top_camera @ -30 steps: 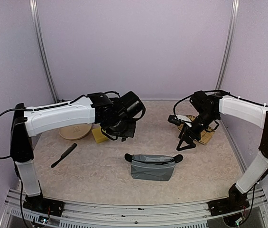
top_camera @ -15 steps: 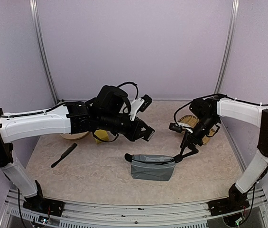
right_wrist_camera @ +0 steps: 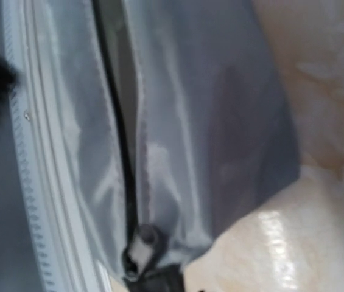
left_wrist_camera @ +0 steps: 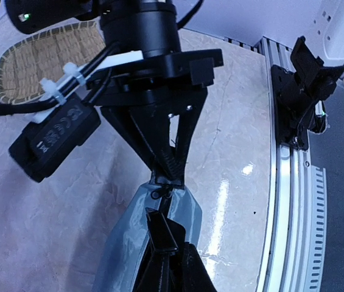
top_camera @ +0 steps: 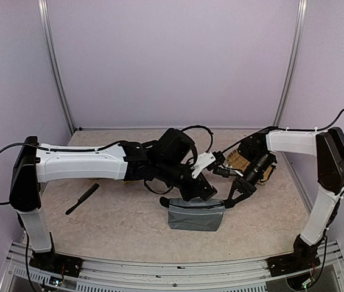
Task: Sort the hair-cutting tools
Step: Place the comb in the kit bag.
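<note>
A grey zip pouch lies at the middle front of the table. My left gripper hangs over its right part, shut on a small black piece that points at the zip. In the left wrist view my right gripper has both fingers meeting on the black tab at the end of the pouch, just past the zip pull. The right wrist view is filled by the pouch and its zip pull. A long black comb lies at the left. Scissors and clipper are not visible.
A woven tray sits behind the right gripper, also seen in the left wrist view as the woven tray. The metal rail marks the table's near edge.
My left arm swung right over the pouch with the black piece. My right gripper dropped to the pouch's right end and closed on its tab.
</note>
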Action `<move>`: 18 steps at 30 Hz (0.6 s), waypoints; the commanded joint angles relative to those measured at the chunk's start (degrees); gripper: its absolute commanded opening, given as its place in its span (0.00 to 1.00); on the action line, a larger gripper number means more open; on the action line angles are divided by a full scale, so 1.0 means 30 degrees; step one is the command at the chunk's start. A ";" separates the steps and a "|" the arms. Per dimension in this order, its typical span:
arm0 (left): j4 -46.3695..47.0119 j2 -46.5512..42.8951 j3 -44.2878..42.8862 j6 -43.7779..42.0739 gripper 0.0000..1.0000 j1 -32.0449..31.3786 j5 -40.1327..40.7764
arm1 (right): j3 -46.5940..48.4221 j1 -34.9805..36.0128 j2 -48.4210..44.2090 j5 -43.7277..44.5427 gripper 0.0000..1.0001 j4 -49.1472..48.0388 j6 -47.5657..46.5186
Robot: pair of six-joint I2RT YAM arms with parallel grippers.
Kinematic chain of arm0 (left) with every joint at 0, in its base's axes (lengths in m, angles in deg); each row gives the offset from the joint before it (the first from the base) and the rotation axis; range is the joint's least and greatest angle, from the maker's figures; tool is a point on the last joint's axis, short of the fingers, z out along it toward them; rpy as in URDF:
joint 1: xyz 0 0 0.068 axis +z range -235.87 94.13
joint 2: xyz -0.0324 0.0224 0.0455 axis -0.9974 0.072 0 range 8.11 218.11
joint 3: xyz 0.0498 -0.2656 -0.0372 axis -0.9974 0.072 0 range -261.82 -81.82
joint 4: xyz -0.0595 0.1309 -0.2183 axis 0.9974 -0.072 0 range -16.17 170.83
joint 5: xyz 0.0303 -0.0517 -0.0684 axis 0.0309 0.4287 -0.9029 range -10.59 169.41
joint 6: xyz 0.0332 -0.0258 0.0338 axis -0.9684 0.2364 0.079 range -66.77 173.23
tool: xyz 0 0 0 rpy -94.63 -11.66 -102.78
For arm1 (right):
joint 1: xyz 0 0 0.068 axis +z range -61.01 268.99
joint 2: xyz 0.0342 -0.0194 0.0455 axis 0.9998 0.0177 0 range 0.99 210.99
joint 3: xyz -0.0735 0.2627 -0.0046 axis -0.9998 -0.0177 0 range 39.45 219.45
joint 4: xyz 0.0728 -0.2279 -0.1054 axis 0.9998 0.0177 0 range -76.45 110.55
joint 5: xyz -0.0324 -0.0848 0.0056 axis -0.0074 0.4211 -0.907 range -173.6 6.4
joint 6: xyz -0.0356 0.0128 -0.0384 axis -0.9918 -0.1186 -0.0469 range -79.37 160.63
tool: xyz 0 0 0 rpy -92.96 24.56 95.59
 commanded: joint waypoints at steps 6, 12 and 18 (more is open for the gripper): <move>-0.1370 0.2107 -0.1909 -0.2371 0.00 -0.0543 0.0114 | 0.0925 -0.0241 0.0347 -0.1403 0.14 0.0485 -0.0227; -0.1890 0.2727 -0.2162 -0.2757 0.00 -0.0660 0.0296 | 0.0997 -0.0233 0.0570 -0.1634 0.14 0.0574 -0.0338; -0.2499 0.3285 -0.2346 -0.2999 0.00 -0.0674 0.0151 | 0.1063 -0.0232 0.0646 -0.1672 0.15 0.0624 -0.0527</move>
